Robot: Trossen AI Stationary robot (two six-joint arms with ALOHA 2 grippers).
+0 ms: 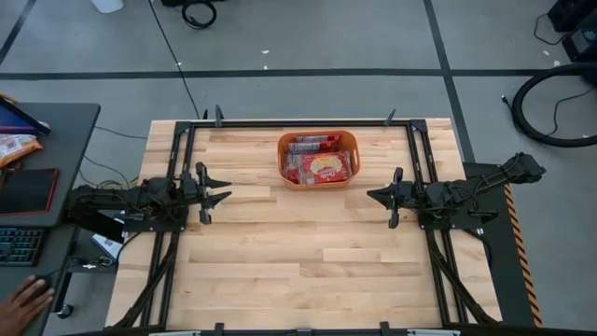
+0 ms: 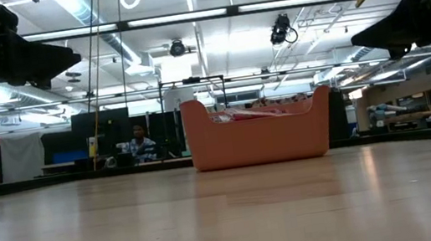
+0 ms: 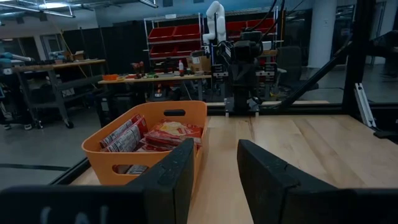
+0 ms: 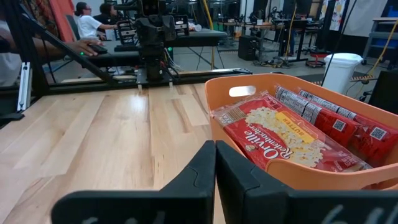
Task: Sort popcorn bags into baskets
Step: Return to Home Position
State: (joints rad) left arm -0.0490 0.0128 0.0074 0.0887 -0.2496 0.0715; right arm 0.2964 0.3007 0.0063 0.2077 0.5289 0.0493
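The orange basket (image 1: pixel 318 158) stands near the table's far edge, at its middle; it also shows in the low view (image 2: pixel 257 129) and in both wrist views (image 3: pixel 149 140) (image 4: pixel 298 124). Several red popcorn bags (image 1: pixel 319 164) lie inside it, one showing its yellow picture face (image 4: pixel 283 138), others their label panels (image 3: pixel 124 134). My left gripper (image 1: pixel 222 193) hovers open over the table's left part. My right gripper (image 1: pixel 375 195) hovers shut over the right part, its fingers together in the right wrist view (image 4: pixel 215 171). Both are clear of the basket.
Bare wooden tabletop (image 1: pixel 308 252) spreads between and in front of the arms. A black frame rail (image 1: pixel 308 123) runs along the table's far edge. A side desk with a keyboard (image 1: pixel 20 245) stands left of the table, and a person's hand (image 1: pixel 23 301) rests near it.
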